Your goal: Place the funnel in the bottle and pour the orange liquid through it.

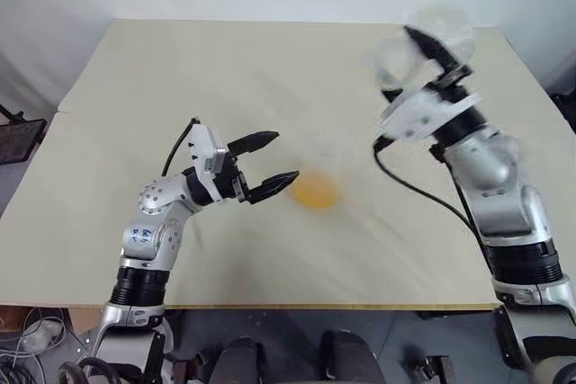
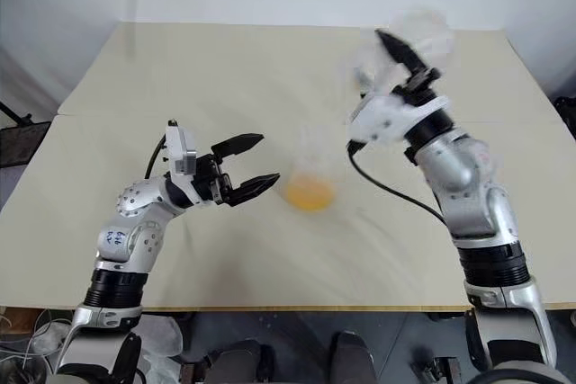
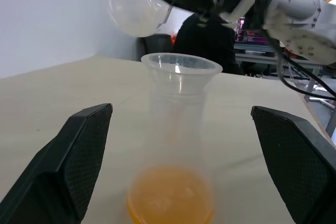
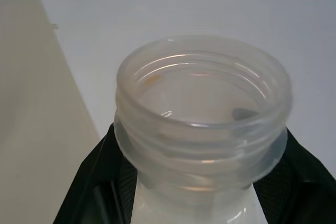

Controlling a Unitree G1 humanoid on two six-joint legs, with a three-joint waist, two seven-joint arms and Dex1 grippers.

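The clear bottle (image 3: 176,124) stands upright on the table (image 1: 180,69), and the orange liquid (image 1: 315,193) pools in its wide base. The funnel's round rim (image 3: 181,65) sits in the bottle's mouth. My left gripper (image 1: 284,158) is open just left of the bottle, one finger on either side of it without touching. My right gripper (image 1: 436,51) is raised over the table's far right, shut on a bulbous clear flask (image 3: 136,9). The flask's threaded mouth (image 4: 202,108) shows between the fingers, and I see no liquid inside.
The cream table stretches wide around the bottle, with its front edge (image 1: 297,305) near me. A black cable (image 1: 418,191) hangs from the right wrist above the table. Beyond the right edge lie dark objects (image 1: 567,101).
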